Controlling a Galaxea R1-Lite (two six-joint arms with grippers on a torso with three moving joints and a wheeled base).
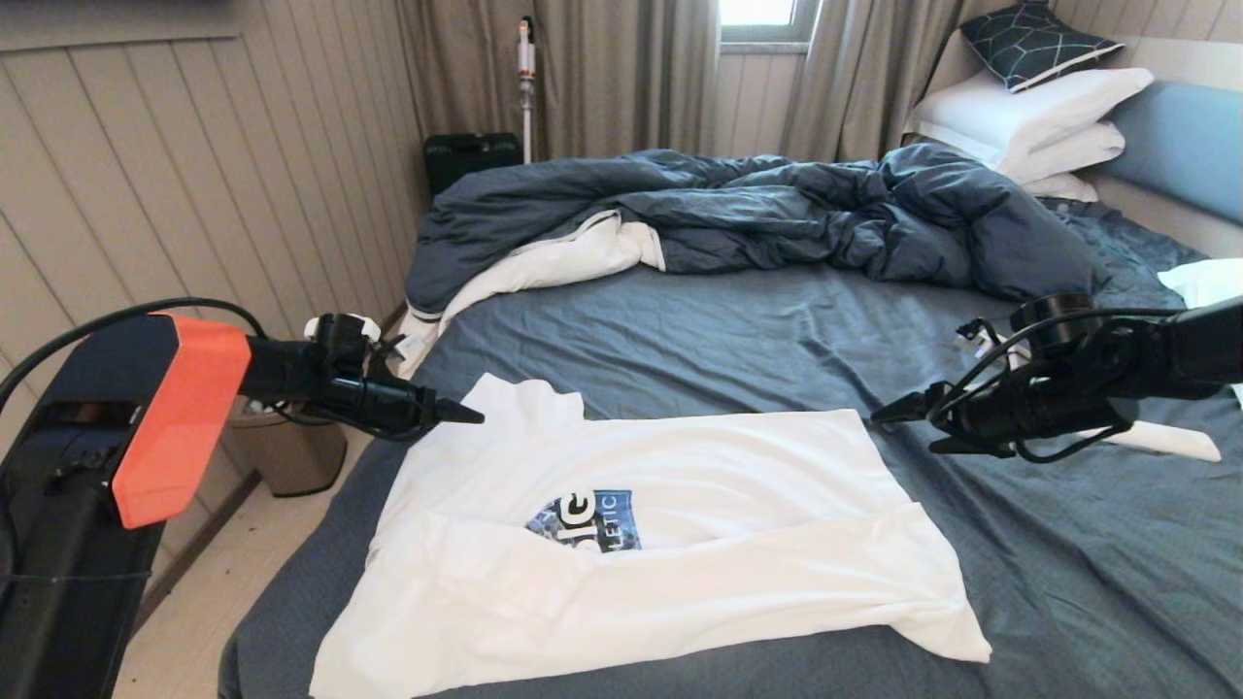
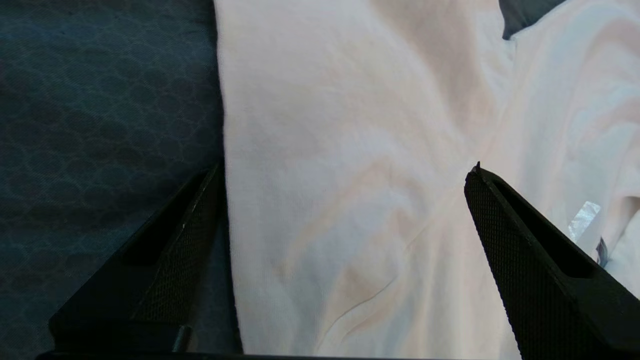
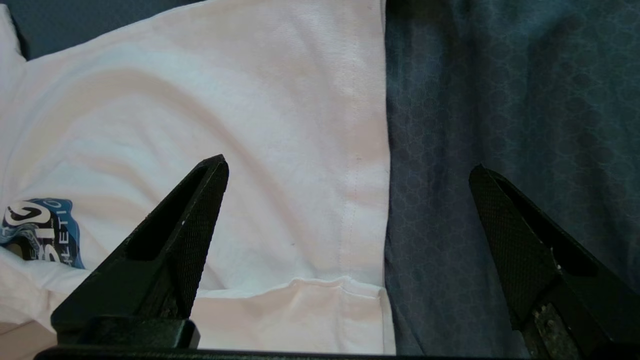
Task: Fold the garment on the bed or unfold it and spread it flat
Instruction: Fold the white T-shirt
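Observation:
A white T-shirt, the garment (image 1: 670,544), lies on the bed (image 1: 738,330) near its front edge, its near long side folded over so only part of a blue print (image 1: 586,519) shows. My left gripper (image 1: 456,413) hovers open above the shirt's far left corner; below it the white cloth (image 2: 345,190) meets the dark sheet (image 2: 100,130). My right gripper (image 1: 908,427) hovers open at the shirt's far right corner, its jaws straddling the hemmed edge (image 3: 372,175) and the sheet (image 3: 500,100). Neither holds anything.
A rumpled blue-grey duvet (image 1: 757,209) fills the far half of the bed, white pillows (image 1: 1029,121) stacked at the headboard (image 1: 1190,146). A small bin (image 1: 286,447) stands on the floor by the bed's left side, beside the panelled wall. Another white cloth (image 1: 1204,282) lies at the right edge.

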